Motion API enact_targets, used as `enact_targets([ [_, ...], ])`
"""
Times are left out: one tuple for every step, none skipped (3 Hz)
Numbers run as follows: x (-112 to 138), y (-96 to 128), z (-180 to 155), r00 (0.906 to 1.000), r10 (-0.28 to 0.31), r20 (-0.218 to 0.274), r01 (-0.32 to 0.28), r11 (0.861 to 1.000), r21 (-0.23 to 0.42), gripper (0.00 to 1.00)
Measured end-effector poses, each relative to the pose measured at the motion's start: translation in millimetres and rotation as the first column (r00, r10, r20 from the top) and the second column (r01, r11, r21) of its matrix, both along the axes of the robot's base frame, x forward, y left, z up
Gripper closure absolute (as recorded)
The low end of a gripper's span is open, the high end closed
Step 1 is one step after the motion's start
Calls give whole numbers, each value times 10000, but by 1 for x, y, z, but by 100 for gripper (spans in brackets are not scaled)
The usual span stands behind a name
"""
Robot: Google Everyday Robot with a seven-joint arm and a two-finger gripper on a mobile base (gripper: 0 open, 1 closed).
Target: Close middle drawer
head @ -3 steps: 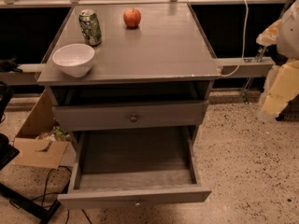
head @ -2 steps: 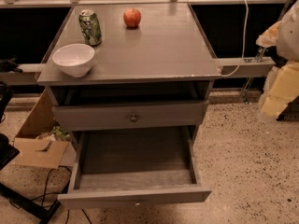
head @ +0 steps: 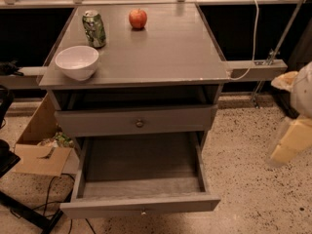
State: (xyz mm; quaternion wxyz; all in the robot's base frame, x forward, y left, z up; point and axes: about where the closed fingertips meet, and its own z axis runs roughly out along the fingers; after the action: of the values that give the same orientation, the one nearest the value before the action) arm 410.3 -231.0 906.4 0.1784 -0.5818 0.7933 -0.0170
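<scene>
The middle drawer [head: 140, 204] is pulled far out of the grey cabinet; it is wide and shallow, with a low front panel and a tiny brass knob [head: 143, 211] at its centre. Its inside is empty. Above it the taller drawer front [head: 136, 121] with a dark knob sits partly pulled out. My gripper [head: 291, 141], a white and yellowish shape, hangs at the right edge of the camera view. It is higher than the open drawer, well to its right and apart from it.
On the cabinet top [head: 165, 52] stand a white bowl [head: 77, 61], a green can [head: 94, 28] and a red apple [head: 138, 18]. A cardboard box [head: 41, 155] and cables lie on the floor at left. A rail with a white cable [head: 253, 33] runs behind.
My gripper has moved down along the right edge, but is still higher than the drawers. The drawer and the things on top have not moved.
</scene>
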Motion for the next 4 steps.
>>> enact_targets([
  [-22,-4,-43,9997,-247,-64,249,9991,357,0],
  [-61,-2,-116,9962,-837,-251,857,9921,917,0],
  [-97,15,-163,9851,-1502,-833,1612,9760,1466,0],
  [-106,16,-174,9827,-1530,-1042,1672,9753,1443,0],
])
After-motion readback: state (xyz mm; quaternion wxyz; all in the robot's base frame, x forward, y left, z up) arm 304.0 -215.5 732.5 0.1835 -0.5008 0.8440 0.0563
